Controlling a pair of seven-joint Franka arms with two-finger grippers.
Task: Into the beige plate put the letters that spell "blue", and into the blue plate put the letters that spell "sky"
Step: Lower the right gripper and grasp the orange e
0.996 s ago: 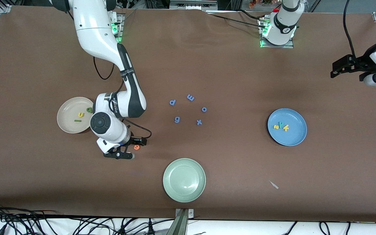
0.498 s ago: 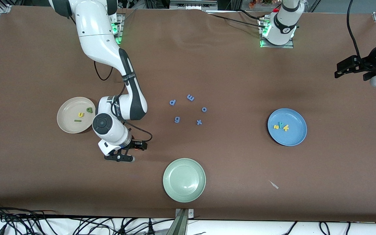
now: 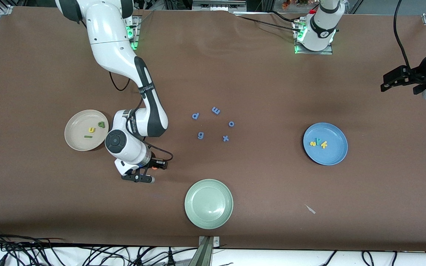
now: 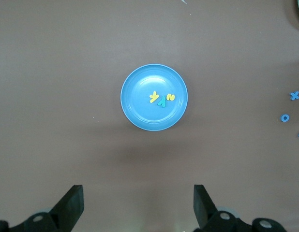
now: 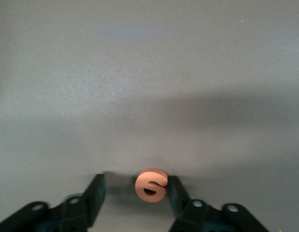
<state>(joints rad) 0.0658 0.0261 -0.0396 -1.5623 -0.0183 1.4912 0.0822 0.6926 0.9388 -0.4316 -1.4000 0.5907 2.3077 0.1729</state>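
The orange e (image 3: 155, 168) (image 5: 151, 185) lies on the brown table, nearer the front camera than the beige plate (image 3: 74, 142). My right gripper (image 3: 149, 170) (image 5: 135, 188) is down around it, half closed. One finger touches the e and a gap remains at the other. The beige plate holds the dark green b (image 3: 102, 124), yellow u (image 3: 91, 129) and green l (image 3: 88, 136). On the blue plate (image 3: 331, 157) (image 4: 140, 113) are the yellow s (image 3: 312, 143), teal y (image 3: 318, 141) and yellow k (image 3: 324, 144). My left gripper (image 3: 386, 83) (image 4: 138, 195) waits open and empty, high at the left arm's end of the table.
A pale green plate (image 3: 208, 203) sits near the front edge, beside the right gripper. Several blue-violet letters (image 3: 216, 110) are scattered mid-table between the two filled plates. A small white scrap (image 3: 310, 209) lies nearer the front camera than the blue plate.
My right gripper has settled around the orange e and its jaws have narrowed toward it. My left gripper has drifted slightly toward its own end of the table.
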